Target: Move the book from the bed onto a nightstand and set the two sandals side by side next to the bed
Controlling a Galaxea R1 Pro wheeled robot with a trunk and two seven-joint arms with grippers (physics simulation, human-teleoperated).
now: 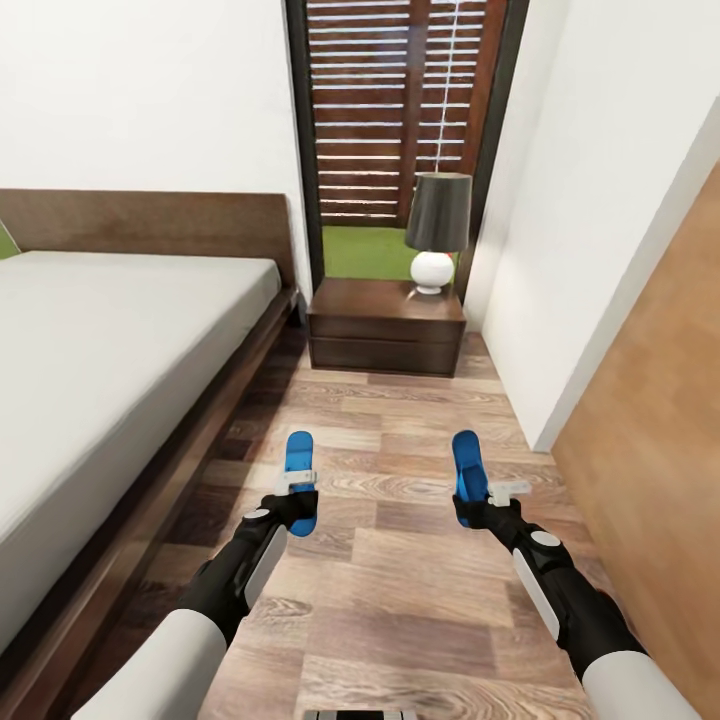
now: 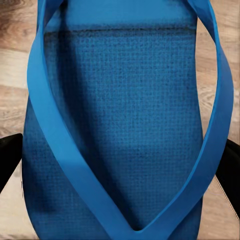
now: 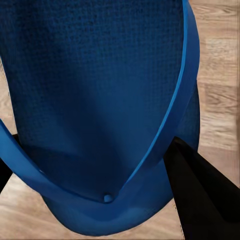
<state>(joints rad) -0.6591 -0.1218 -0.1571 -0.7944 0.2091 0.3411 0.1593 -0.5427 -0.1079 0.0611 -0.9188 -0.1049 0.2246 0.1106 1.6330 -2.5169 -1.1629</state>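
Note:
Two bright blue sandals are held over the wood floor, one in each gripper. My left gripper point(image 1: 297, 503) is shut on the left sandal point(image 1: 299, 470), beside the bed's point(image 1: 110, 340) dark frame. The left wrist view looks closely at this sandal point(image 2: 125, 125), with black fingers point(image 2: 8, 162) at both of its edges. My right gripper point(image 1: 474, 508) is shut on the right sandal point(image 1: 466, 470), which is held roughly flat. The right wrist view has that sandal point(image 3: 100, 90) and two black fingers point(image 3: 205, 197). The nightstand point(image 1: 386, 335) stands ahead by the headboard. The book is out of view.
A lamp point(image 1: 437, 232) with a dark shade and white base stands on the nightstand's right side. A slatted window is behind it. A white wall and a brown wood panel point(image 1: 660, 450) bound the aisle on the right, with open plank floor point(image 1: 390, 580) between them and the bed.

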